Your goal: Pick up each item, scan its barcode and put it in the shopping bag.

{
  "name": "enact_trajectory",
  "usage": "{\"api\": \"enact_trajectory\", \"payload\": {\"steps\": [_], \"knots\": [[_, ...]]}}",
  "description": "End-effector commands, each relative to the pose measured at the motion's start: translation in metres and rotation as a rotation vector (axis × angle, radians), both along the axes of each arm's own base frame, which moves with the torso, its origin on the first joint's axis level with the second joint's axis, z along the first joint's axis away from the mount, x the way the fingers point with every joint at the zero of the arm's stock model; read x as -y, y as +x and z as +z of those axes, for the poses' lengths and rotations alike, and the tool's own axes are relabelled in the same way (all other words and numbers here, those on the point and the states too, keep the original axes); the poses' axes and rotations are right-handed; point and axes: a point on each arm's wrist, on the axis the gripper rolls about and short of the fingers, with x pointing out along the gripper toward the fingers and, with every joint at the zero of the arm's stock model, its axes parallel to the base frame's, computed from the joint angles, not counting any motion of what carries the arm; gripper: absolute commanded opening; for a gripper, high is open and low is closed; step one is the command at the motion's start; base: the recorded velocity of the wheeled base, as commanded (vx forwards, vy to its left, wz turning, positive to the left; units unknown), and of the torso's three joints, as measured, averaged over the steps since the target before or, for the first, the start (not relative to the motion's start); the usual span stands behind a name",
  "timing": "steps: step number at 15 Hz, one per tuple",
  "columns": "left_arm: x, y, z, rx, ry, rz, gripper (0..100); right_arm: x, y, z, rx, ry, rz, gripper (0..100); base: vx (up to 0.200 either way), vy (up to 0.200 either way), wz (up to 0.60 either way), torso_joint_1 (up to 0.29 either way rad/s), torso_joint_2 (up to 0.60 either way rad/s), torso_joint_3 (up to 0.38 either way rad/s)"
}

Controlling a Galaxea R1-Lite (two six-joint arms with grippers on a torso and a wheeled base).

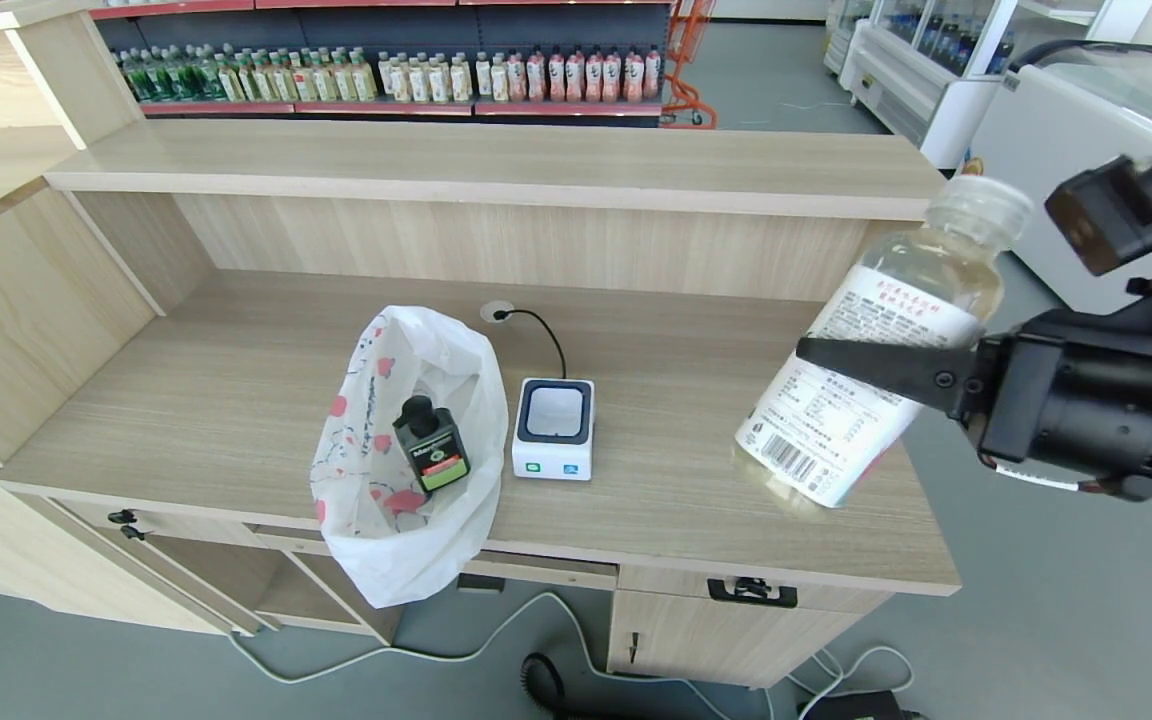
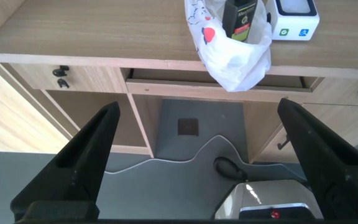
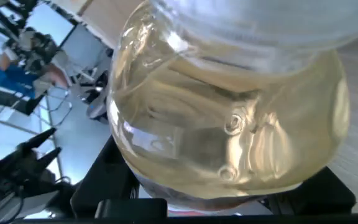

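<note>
The right gripper (image 1: 836, 365) comes in from the right side, well apart from the scanner (image 1: 554, 427), and its jaws are clamped across the middle of the clear bottle (image 1: 886, 300). The bottle holds a pale liquid. It is held in the air and tilted, with the cap up and away from the scanner and the base down toward it, and a barcode on the lower label faces the head camera.

The left gripper (image 2: 199, 106) is raised, in front of the counter (image 1: 696, 400) on the bag's side of the scanner. Its jaws are wide apart with nothing between them.

The white bag (image 1: 406, 540) stands just beside the scanner, open, with a dark bottle (image 1: 430, 445) inside, and its near side hangs over the counter's front edge. Bare counter lies between scanner and clear bottle. Behind the scanner rises the counter's back wall.
</note>
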Motion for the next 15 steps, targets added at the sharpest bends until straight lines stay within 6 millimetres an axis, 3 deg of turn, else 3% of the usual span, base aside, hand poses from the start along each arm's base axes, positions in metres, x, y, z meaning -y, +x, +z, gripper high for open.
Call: {"api": "enact_trajectory", "payload": {"steps": [1, 7, 15], "knots": [[0.0, 0.0, 0.0, 0.0, 0.0, 0.0, 100, -0.004, -0.044, 0.038, 0.053, 0.115, 0.159, 0, 0.0, 0.0, 0.0, 0.0, 0.0, 0.0], [0.0, 0.0, 0.0, 0.001, 0.0, 0.0, 100, -0.007, -0.081, 0.048, -0.032, 0.134, 0.327, 0, 0.0, 0.0, 0.0, 0.0, 0.0, 0.0], [0.0, 0.0, 0.0, 0.0, 0.0, 0.0, 100, 0.002, -0.09, 0.051, -0.058, 0.133, 0.366, 0, 0.0, 0.0, 0.0, 0.0, 0.0, 0.0]]}}
